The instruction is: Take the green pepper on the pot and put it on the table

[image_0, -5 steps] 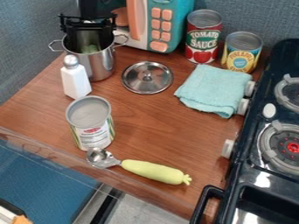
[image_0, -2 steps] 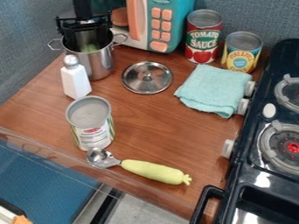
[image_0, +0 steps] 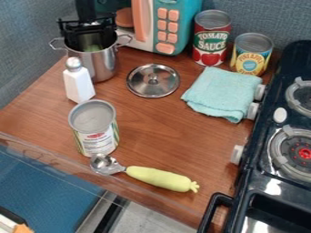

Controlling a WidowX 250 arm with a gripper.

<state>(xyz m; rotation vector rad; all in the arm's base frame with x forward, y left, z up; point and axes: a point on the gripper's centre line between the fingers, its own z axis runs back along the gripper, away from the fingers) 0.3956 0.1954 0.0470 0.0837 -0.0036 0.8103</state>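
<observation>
Black two-finger end effector (image_0: pixel 90 41) at the mouth of the shiny steel two-handled pot (image_0: pixel 103 66), jaws wide, nothing gripped. Pointing down, presumably since the walls only allow top entry. Round steel lid (image_0: pixel 153 81) lies flat on the brown wood-look bench (image_0: pixel 164 136), so the pot's open. Green pepper (image_0: pixel 92 48) is inside the pot, below the end effector, roughly centred between its fingers. Contact: can't tell.
</observation>
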